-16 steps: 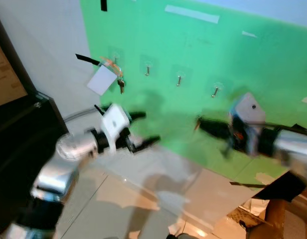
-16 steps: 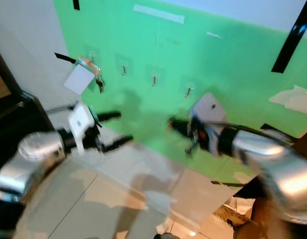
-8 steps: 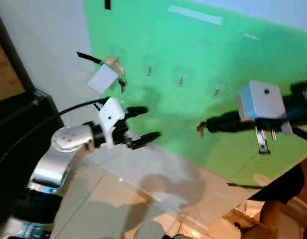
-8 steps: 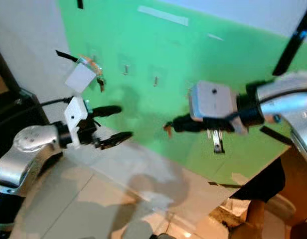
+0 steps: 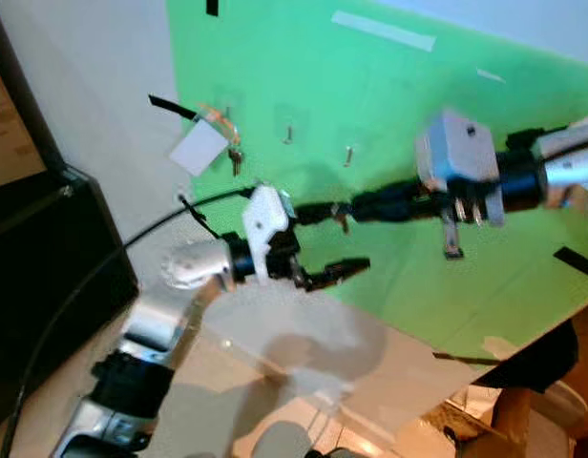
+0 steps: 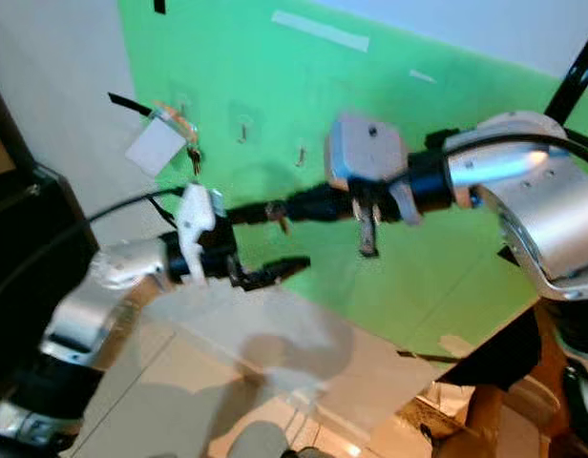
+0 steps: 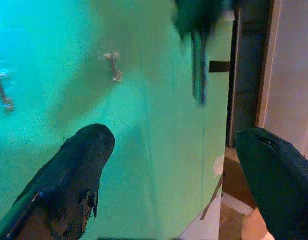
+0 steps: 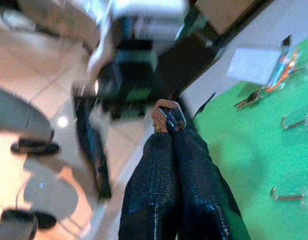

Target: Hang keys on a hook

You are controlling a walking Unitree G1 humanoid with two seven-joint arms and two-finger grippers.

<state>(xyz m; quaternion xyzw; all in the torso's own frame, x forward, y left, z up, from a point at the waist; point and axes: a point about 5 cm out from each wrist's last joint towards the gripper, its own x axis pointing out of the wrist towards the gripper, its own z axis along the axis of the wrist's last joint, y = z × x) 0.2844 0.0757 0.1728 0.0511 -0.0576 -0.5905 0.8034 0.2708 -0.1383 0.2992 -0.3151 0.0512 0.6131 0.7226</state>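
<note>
We see the right gripper (image 8: 166, 120) clamped on a small orange key tag (image 8: 167, 113) at its fingertips, held out before the green board (image 5: 389, 114) just beside the spread-fingered, empty left gripper (image 5: 327, 243), with another key bunch (image 5: 229, 153) on the leftmost hook (image 5: 220, 116).
</note>
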